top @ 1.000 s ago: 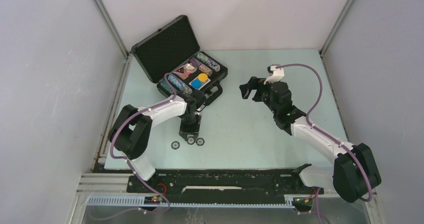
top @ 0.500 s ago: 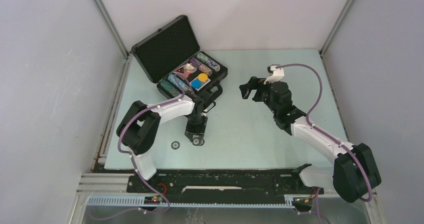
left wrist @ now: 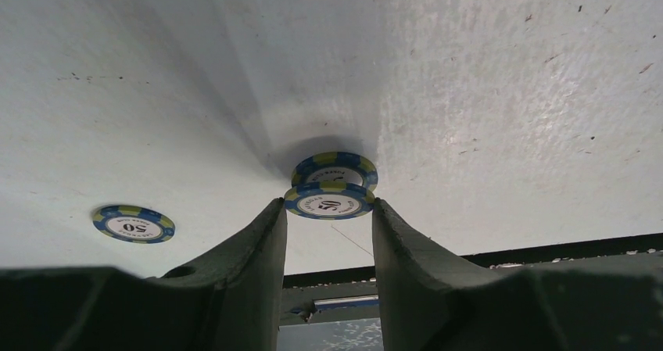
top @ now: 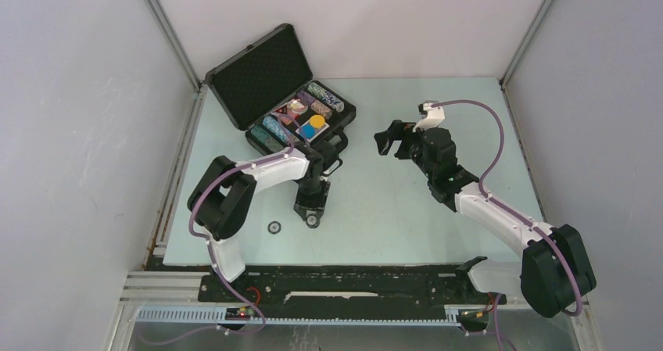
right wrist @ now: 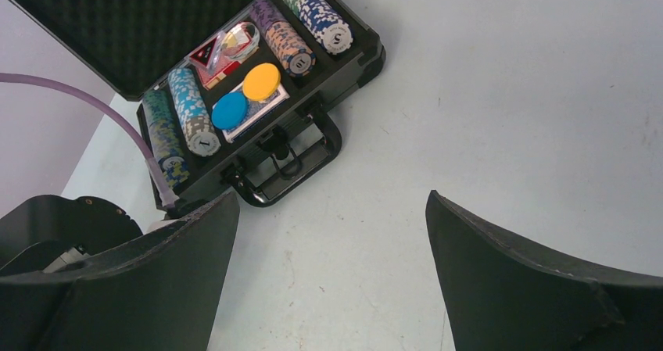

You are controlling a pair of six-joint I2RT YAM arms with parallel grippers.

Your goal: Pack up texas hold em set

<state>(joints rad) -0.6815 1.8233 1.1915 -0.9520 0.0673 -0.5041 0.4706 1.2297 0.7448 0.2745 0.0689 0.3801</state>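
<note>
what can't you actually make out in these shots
Rear chip: left wrist view, face half covered by the front chip gripped in the left claw.
Card deck: right wrist view, mostly under the orange disc and blue disc.
Case lid: same view, cut off by the top edge.
Lone chip: top view, too small to read.

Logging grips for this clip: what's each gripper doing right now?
Left gripper: closed on a chip.
Right gripper: open, holding nothing.
</note>
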